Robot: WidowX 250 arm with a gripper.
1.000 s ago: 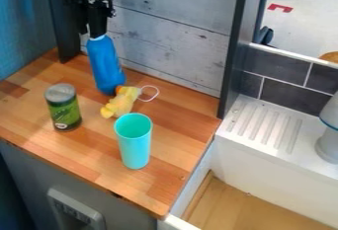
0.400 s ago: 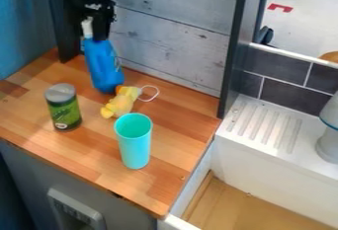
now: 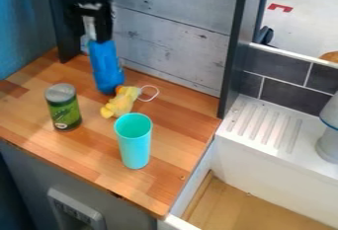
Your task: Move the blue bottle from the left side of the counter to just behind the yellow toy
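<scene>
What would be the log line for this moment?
gripper: at top of blue bottle; bottle: upright on counter; beside bottle: yellow toy

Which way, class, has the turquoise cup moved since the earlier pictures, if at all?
No: the turquoise cup keeps the same gap to the right edge of the wooden countertop.

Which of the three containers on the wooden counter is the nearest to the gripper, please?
It is the blue bottle at the back, right under the gripper; the green can and the turquoise cup stand farther forward.
</scene>
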